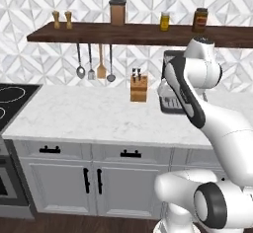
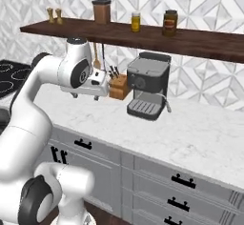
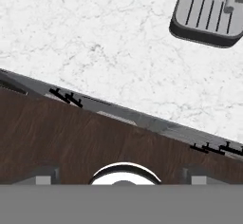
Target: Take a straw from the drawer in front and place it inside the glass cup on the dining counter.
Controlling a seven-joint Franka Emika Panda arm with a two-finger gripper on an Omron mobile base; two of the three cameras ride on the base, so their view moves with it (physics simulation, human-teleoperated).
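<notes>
Pincer hanging spread and empty high in front of the marble surface, pointing down. I'm seeing the drawer shut, below and farther off than my hand, its bar handle running left-right. Straw and glass cup I'm not spotting.

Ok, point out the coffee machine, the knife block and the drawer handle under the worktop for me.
coffee machine (image 2: 147, 83): right base view, on its grey front body.
knife block (image 1: 139, 89): left base view, on the wooden front face.
drawer handle (image 1: 130, 154): left base view, on the middle of the short black bar.
</notes>
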